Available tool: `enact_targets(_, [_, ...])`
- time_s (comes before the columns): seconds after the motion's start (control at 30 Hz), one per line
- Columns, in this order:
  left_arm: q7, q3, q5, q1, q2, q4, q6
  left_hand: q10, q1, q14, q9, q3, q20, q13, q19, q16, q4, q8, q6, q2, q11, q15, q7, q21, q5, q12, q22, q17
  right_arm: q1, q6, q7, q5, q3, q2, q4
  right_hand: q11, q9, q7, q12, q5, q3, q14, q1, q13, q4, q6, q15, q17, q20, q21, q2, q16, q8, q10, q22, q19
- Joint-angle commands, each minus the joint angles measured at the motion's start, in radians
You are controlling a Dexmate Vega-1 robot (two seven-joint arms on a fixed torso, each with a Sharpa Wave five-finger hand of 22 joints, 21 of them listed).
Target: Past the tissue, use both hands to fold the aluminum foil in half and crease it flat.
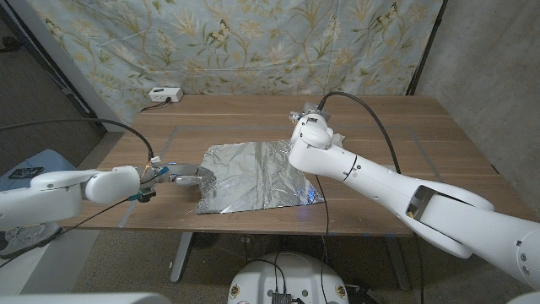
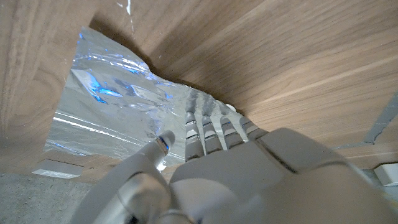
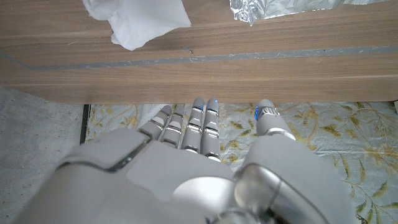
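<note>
Lying crinkled on the brown wooden worktop (image 1: 405,127), the thin silver aluminium foil sheet (image 1: 253,173) looks light, limp and easily torn; its edges seem the best hold. The left hand (image 1: 180,176) reaches its left edge, fingers (image 2: 205,127) extended, empty. The right hand (image 3: 193,168) hovers open near the white tissue (image 3: 140,18).

No readable text, label, brand, number or sign anywhere. White box (image 1: 164,95) at table's far left edge: markings too small to read. Patterned cloth (image 1: 253,42) behind table: plants and birds only, no lettering.
</note>
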Motion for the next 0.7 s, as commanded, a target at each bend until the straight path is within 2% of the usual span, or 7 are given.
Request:
enact_targets(0.03, [0.003, 0.082, -0.02, -0.066, 0.018, 0.003, 0.003, 0.012, -0.01, 0.012, 0.004, 0.01, 0.0, 0.003, -0.011, 0.004, -0.002, 0.005, 0.012, 0.002, 0.003, 0.003, -0.002, 0.007, -0.004, 0.007, 0.002, 0.004, 0.011, -0.001, 0.056, -0.077, -0.024, 0.037, 0.062, 0.006, 0.003, 0.002, -0.002, -0.001, -0.007, 0.014, 0.017, 0.001, 0.0, 0.011, 0.0, 0.003, 0.002, 0.006, 0.002, 0.001, -0.002, 0.012, 0.003, 0.008])
enact_targets(0.2, [0.004, 0.085, -0.025, -0.069, 0.018, 0.005, 0.001, 0.013, -0.014, 0.013, 0.004, 0.012, -0.002, 0.003, -0.012, 0.003, -0.003, 0.004, 0.013, 0.002, 0.002, 0.002, 0.0, 0.008, -0.005, 0.006, 0.002, 0.003, 0.021, -0.001, 0.059, -0.07, -0.03, 0.048, 0.085, 0.005, 0.004, -0.001, 0.003, -0.001, -0.01, 0.021, 0.022, 0.002, 0.0, 0.034, -0.009, 0.003, 0.002, 0.007, 0.002, 0.003, 0.004, 0.033, 0.003, 0.014])
enact_targets(0.5, [0.004, 0.084, -0.031, -0.067, 0.018, 0.008, -0.002, 0.013, -0.021, 0.014, 0.004, 0.018, -0.002, 0.003, -0.013, 0.0, -0.004, 0.002, 0.015, 0.002, 0.004, 0.003, 0.001, 0.009, -0.006, 0.004, 0.002, 0.002, 0.035, -0.001, 0.177, -0.177, -0.05, 0.082, 0.148, 0.003, 0.005, -0.004, 0.002, 0.0, -0.012, 0.021, 0.033, 0.003, -0.001, 0.041, -0.012, 0.002, 0.012, 0.006, 0.002, 0.0, 0.001, 0.042, 0.003, 0.018])
enact_targets(0.7, [0.005, 0.073, -0.026, -0.057, 0.018, 0.01, -0.001, 0.008, -0.027, 0.01, 0.004, 0.025, -0.005, 0.003, -0.018, -0.004, -0.007, -0.002, 0.013, 0.002, 0.003, 0.004, 0.0, 0.008, -0.006, -0.001, 0.002, 0.001, 0.032, -0.001, 0.219, -0.222, -0.056, 0.095, 0.175, -0.004, 0.005, -0.013, 0.004, 0.0, -0.013, 0.021, 0.046, 0.005, -0.004, 0.054, -0.026, 0.002, 0.021, 0.004, 0.001, -0.002, 0.003, 0.054, 0.003, 0.016])
